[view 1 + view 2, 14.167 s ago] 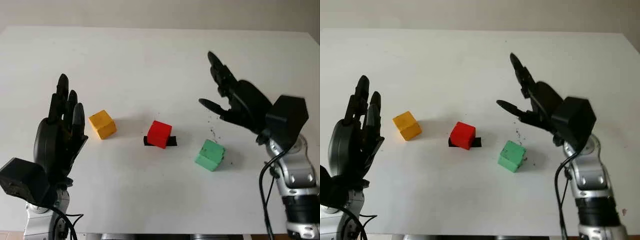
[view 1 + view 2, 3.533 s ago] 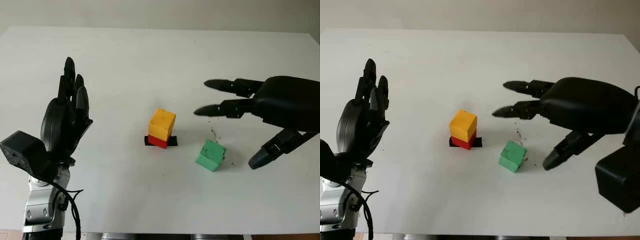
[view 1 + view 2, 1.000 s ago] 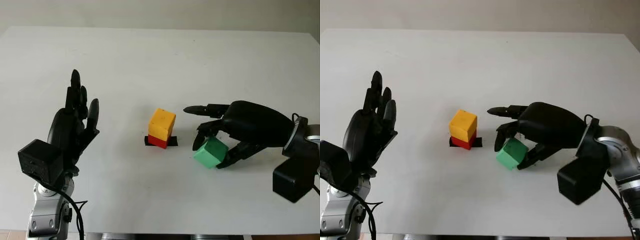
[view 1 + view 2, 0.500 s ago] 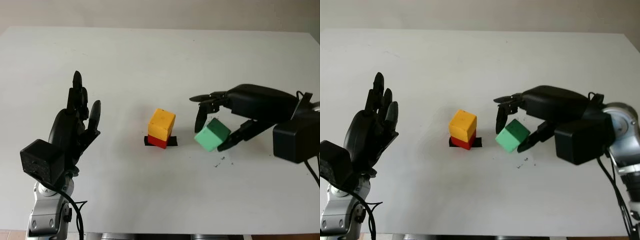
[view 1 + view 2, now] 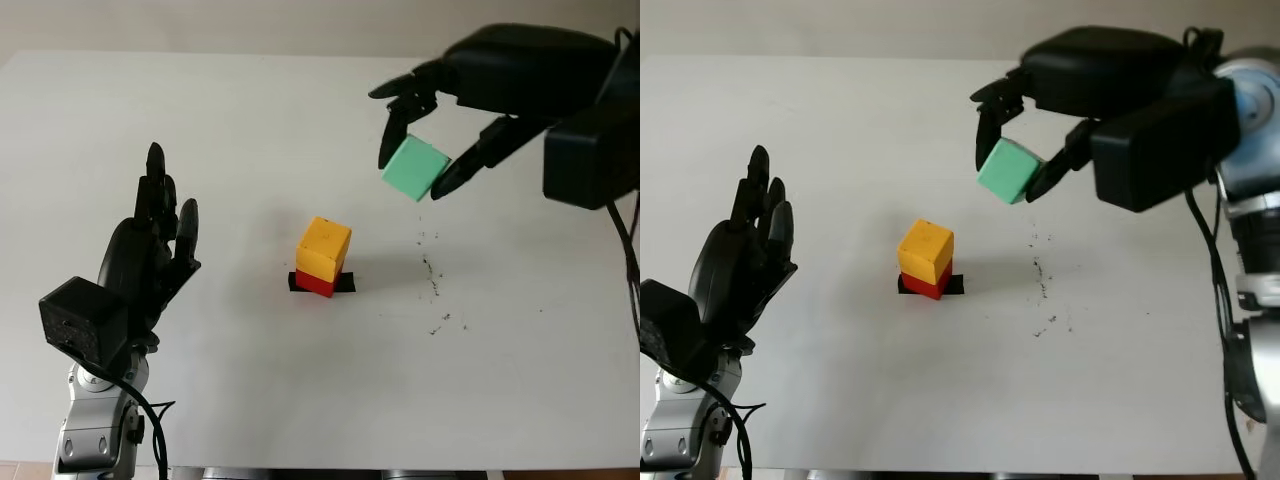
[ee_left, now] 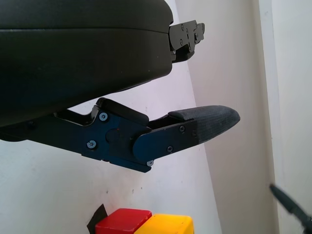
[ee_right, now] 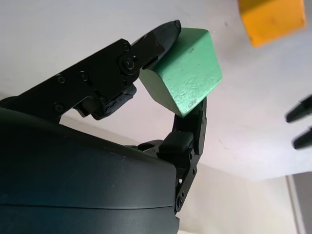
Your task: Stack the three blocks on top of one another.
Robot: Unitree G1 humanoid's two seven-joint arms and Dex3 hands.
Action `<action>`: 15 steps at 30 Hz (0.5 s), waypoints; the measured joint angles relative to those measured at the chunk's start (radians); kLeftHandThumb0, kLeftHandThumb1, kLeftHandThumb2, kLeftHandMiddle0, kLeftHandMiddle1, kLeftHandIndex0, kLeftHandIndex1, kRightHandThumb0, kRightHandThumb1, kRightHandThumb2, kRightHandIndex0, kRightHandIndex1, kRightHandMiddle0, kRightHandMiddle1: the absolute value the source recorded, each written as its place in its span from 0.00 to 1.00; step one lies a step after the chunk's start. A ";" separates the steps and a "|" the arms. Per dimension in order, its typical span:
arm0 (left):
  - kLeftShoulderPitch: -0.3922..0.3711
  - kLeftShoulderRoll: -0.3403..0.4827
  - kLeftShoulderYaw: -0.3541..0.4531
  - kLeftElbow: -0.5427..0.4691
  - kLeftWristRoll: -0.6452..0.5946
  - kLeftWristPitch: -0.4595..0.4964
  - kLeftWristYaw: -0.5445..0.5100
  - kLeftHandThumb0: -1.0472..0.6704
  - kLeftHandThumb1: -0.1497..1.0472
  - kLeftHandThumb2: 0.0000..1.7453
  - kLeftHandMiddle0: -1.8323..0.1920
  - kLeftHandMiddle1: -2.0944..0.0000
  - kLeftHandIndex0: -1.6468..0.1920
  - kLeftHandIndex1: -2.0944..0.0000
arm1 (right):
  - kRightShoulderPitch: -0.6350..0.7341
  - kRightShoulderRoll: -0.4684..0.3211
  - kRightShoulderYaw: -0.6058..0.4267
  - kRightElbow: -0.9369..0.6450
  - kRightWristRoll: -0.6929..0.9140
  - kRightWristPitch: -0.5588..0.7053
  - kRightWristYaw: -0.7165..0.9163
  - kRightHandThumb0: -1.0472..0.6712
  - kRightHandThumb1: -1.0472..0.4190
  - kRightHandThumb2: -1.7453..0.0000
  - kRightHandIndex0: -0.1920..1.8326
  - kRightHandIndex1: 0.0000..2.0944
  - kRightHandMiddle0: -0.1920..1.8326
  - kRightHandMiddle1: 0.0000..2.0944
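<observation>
Now I am holding the green block [image 5: 414, 167] up in the air with my right hand [image 5: 500, 85], its fingers [image 7: 158, 41] pinching the block on opposite sides so that it is hanging tilted, one corner pointing down. It is sitting high above the table [image 5: 250, 120], off to the right of the other two and not yet over them. Below, the yellow block [image 5: 324, 247] is sitting on top of the red block [image 5: 317, 283], a little askew, and the red one is resting on a small black mark [image 5: 345, 283] on the table. So by my reckoning two thirds of the job is done: the first two are stacked and only the green one is left to bring across, level out and set on the yellow top. My left hand [image 5: 150, 255] is waiting open, raised at the left side, well apart from the stack. Some dark specks [image 5: 432, 270] are lying on the table to the right of the stack.
</observation>
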 measured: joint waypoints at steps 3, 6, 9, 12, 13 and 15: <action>-0.004 0.000 0.000 0.005 -0.001 -0.007 -0.001 0.19 1.00 0.39 1.00 1.00 1.00 1.00 | -0.077 0.045 0.022 0.033 -0.002 0.025 0.035 0.35 0.21 0.97 0.32 0.03 0.59 0.30; -0.012 0.000 0.000 0.005 0.000 -0.008 0.000 0.19 1.00 0.39 1.00 1.00 1.00 1.00 | -0.116 0.085 0.042 0.043 -0.006 0.047 0.058 0.35 0.21 0.97 0.32 0.03 0.57 0.35; -0.015 -0.001 -0.001 0.005 0.001 -0.008 0.002 0.19 1.00 0.39 1.00 1.00 1.00 1.00 | -0.122 0.097 0.044 0.047 -0.006 0.049 0.065 0.35 0.21 0.97 0.32 0.03 0.56 0.36; -0.015 -0.002 -0.005 0.006 0.002 -0.008 0.006 0.19 1.00 0.39 1.00 1.00 1.00 1.00 | -0.122 0.097 0.044 0.055 -0.007 0.048 0.067 0.35 0.21 0.97 0.32 0.03 0.56 0.37; -0.016 -0.004 -0.006 0.006 0.002 -0.008 0.008 0.19 1.00 0.39 1.00 1.00 1.00 1.00 | -0.122 0.097 0.044 0.057 -0.007 0.048 0.067 0.35 0.21 0.97 0.32 0.03 0.56 0.37; -0.016 -0.007 -0.011 0.006 0.003 -0.008 0.011 0.19 1.00 0.39 1.00 1.00 1.00 1.00 | -0.122 0.097 0.044 0.062 -0.007 0.045 0.067 0.35 0.21 0.97 0.32 0.03 0.56 0.38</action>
